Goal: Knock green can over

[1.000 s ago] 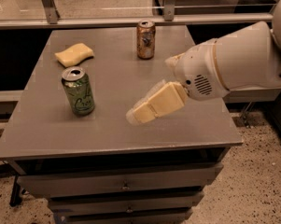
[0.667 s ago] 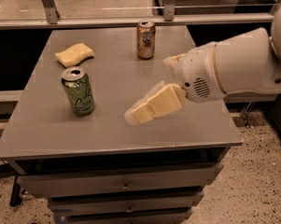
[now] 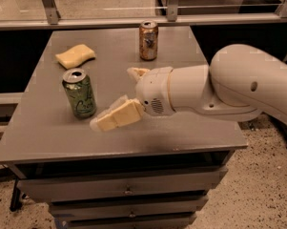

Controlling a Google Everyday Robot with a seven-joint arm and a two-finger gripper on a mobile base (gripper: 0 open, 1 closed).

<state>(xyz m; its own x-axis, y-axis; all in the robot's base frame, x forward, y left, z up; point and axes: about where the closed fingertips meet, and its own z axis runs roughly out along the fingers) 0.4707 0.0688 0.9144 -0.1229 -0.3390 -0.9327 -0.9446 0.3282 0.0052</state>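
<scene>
Gripper [image 3: 113, 98], jaws open and empty, hangs just beside the upright green can [image 3: 79, 93] on the worktop [image 3: 109, 46].

Warm, dim indoor light from above. Table [image 3: 47, 123] top carries a dull sheen; the floor along the top edge is brighter. Arm [image 3: 238, 85] lit on its upper shell, shaded beneath. Gripper [image 3: 114, 98], fingers spread, hangs just right of the green can [image 3: 79, 93], with soft shadow under it. Can's rim glints. Deep dark either side of the table.
</scene>
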